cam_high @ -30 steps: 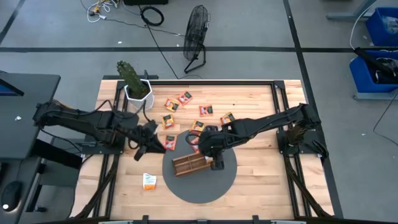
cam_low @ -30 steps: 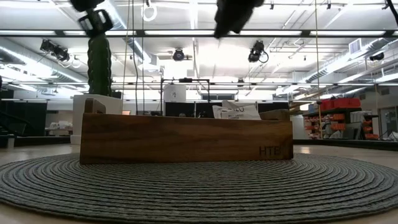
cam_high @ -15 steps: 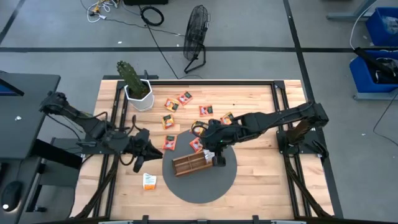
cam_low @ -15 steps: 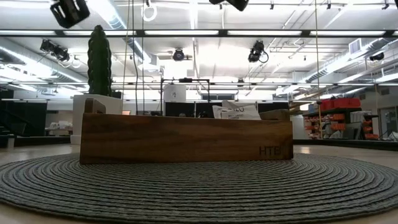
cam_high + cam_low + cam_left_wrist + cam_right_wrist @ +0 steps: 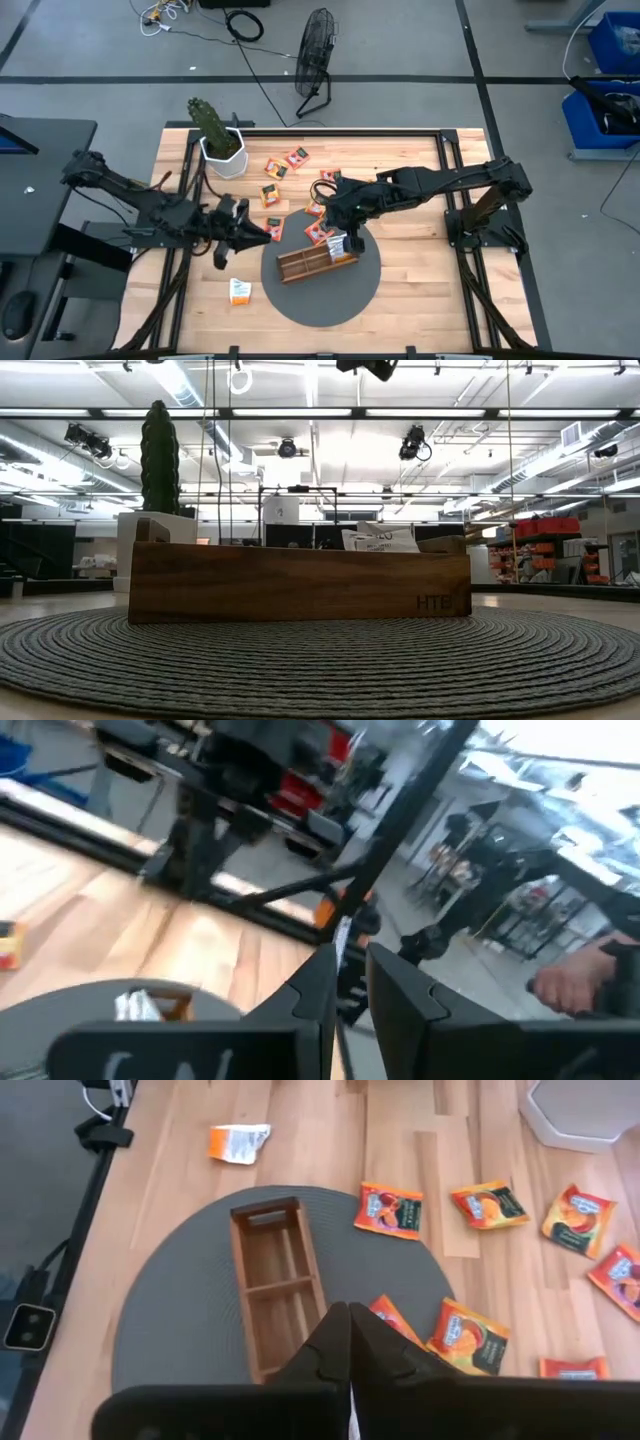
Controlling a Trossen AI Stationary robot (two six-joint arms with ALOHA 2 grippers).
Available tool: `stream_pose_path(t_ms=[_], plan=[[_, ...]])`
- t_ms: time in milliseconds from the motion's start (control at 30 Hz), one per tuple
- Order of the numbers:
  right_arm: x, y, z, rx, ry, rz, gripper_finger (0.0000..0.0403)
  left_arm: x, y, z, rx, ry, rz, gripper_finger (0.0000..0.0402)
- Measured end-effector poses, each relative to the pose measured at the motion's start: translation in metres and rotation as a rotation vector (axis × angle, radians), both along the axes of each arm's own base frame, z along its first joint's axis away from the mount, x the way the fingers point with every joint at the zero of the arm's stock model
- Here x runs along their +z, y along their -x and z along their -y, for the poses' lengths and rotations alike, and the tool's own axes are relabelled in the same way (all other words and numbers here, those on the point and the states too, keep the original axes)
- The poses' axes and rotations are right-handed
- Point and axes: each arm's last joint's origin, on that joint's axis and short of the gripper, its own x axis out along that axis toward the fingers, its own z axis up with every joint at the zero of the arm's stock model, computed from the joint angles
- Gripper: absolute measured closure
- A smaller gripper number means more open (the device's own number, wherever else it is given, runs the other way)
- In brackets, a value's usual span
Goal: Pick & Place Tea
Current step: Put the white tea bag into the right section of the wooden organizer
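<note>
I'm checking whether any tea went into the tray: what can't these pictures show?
- Tray contents: low view, near wall hides all but white sachet tops.
- Right pincer shut; whether it holds a sachet: fingers hide it.
- Left pincer: blurred, any grip unclear.

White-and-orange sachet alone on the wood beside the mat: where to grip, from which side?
The sachet lies flat, nothing touching it. Likely come straight down, tool across its short width; its crumpled white end looks the easiest bite.

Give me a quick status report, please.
Right gripper by tray end, jaws shut. Left gripper at mat's edge. Sachets loose on table. Nothing blocking tray.
</note>
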Motion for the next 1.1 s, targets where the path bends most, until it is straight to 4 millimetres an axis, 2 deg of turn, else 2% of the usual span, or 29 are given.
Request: stream_pose_path(t_ms=[100, 200, 267, 333, 433, 600, 767, 933, 1100], plan=[[0.000, 0.000, 0.001, -0.010, -0.006, -0.003, 0.0403, -0.028, 0.001, -0.008, 0.017, 0.069, 0.099, 0.0342], [0.000, 0.000, 0.002, -0.035, -0.026, -0.005, 0.0403, -0.059, 0.008, -0.015, 0.004, 0.149, 0.074, 0.0342], [0.000, 0.000, 0.003, -0.055, -0.040, -0.008, 0.0403, -0.069, 0.016, -0.016, -0.044, 0.186, 0.053, 0.0342], [0.000, 0.000, 0.003, -0.068, -0.049, -0.012, 0.0403, -0.081, 0.024, -0.018, -0.083, 0.219, -0.016, 0.0342], [-0.001, 0.001, 0.003, -0.089, -0.065, -0.021, 0.0403, -0.102, 0.033, -0.021, -0.109, 0.244, -0.230, 0.0342], [-0.001, 0.001, 0.003, -0.134, -0.067, -0.021, 0.0403, -0.119, 0.046, -0.022, -0.185, 0.229, -0.533, 0.0342], [-0.001, 0.000, 0.005, -0.173, -0.026, -0.012, 0.0403, -0.133, 0.051, -0.018, -0.343, 0.188, -0.735, 0.0342], [-0.001, 0.000, 0.005, -0.201, -0.044, -0.011, 0.0403, -0.143, 0.054, -0.012, -0.456, 0.104, -0.827, 0.0330], [-0.001, 0.000, 0.006, -0.225, -0.044, -0.006, 0.0403, -0.155, 0.053, -0.009, -0.462, 0.029, -0.911, 0.0281]])
